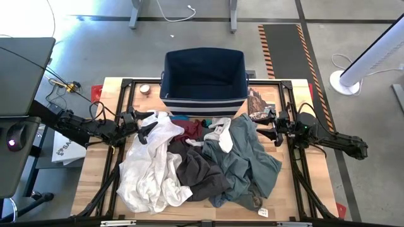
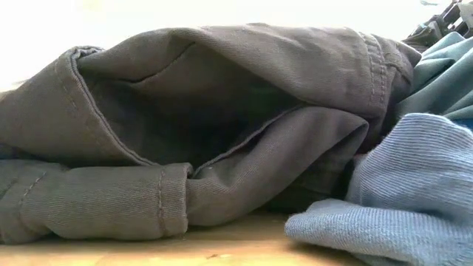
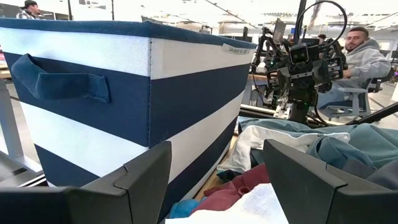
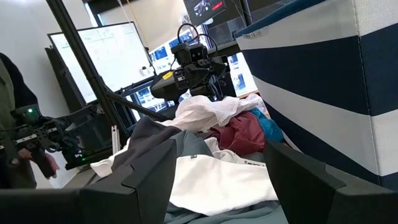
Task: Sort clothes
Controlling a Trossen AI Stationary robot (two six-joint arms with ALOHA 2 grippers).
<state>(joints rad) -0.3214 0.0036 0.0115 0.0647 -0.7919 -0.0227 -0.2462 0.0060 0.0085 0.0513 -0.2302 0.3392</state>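
I see a heap of clothes [image 1: 202, 167] filling the table's middle, the striped navy bin [image 1: 204, 79] blocking the far edge, bare wood [image 1: 303, 189] along both sides.

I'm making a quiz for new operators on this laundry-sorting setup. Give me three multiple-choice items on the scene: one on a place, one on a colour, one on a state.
1. Where does the striped bin stand?
A. at the table's far edge, behind the clothes pile
B. on the floor
C. on top of the pile

2. What colour is the large garment on the pile's left side?
A. yellow
B. white
C. black

3. How do the left gripper and right gripper stand?
A. both shut on clothes
B. one open, one shut
C. both open, holding nothing

Answers:
1 A, the high view shows it beyond the pile on the table.
2 B, the white garment sprawls left of the dark trousers.
3 C, both wrist views show fingers spread and empty.
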